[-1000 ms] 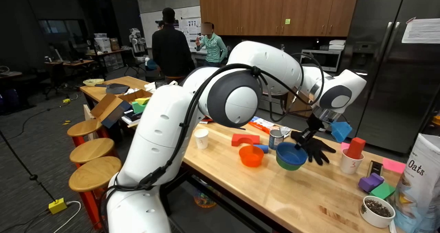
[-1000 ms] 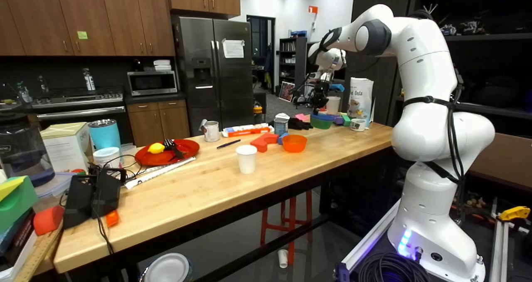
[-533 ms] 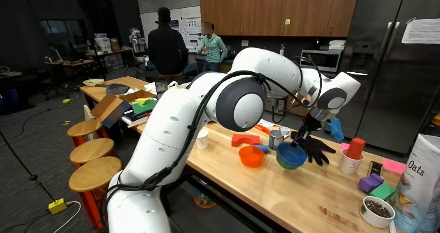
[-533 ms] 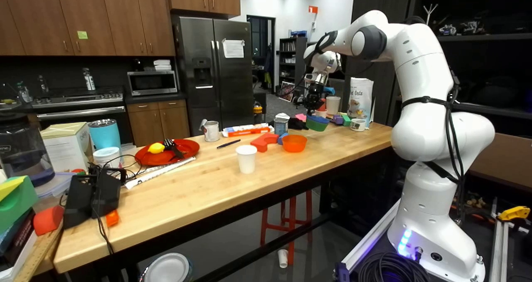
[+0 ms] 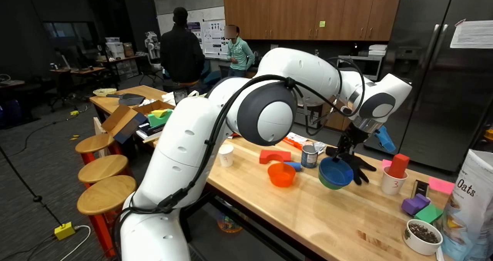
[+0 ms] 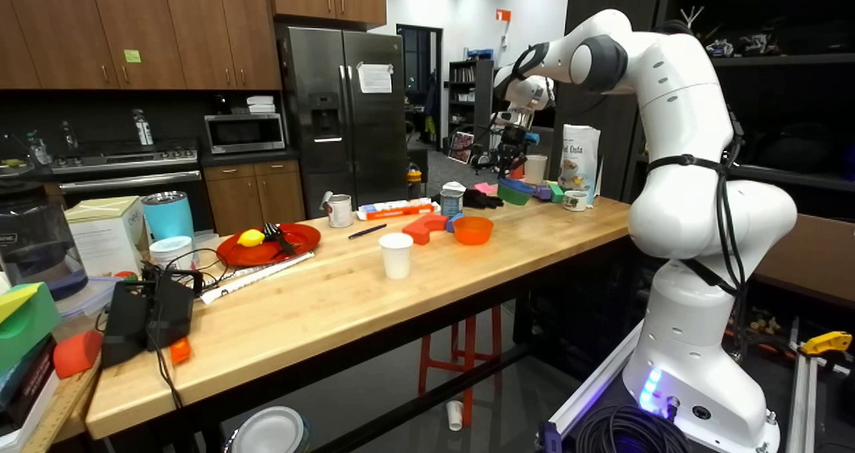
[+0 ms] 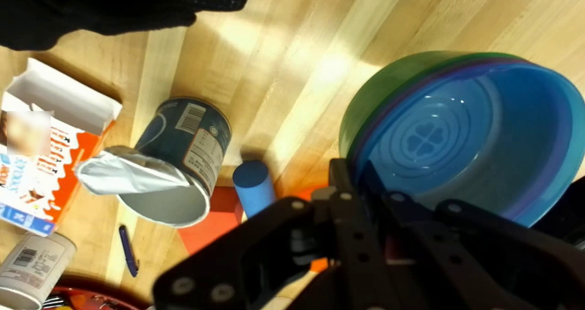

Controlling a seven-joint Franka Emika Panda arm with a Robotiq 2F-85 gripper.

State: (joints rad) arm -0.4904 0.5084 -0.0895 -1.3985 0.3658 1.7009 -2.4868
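My gripper (image 5: 336, 157) is shut on the rim of a nested stack of bowls, with one finger inside and one outside, as the wrist view (image 7: 354, 169) shows. The blue bowl (image 5: 336, 171) sits inside the green bowl (image 7: 388, 83), with a purple edge between them. The stack is tilted, its opening turned toward the camera in an exterior view. I cannot tell whether it touches the table. A black glove (image 5: 356, 166) lies just behind it. An open dark can (image 7: 192, 141), a blue cylinder (image 7: 254, 186) and an orange bowl (image 5: 281, 175) are beside the stack.
A red arch block (image 6: 425, 227) lies by the orange bowl. A white cup with a red block (image 5: 392, 183), a purple block (image 5: 415, 204), a white bowl of dark bits (image 5: 423, 238) and an oats bag (image 5: 468, 207) stand at one end. A white cup (image 6: 397, 258) stands mid-table.
My gripper and the held bowls have shifted toward the glove and the oats-bag end in the last half second. The gripper stays shut on the rim. A person in the background has moved slightly.
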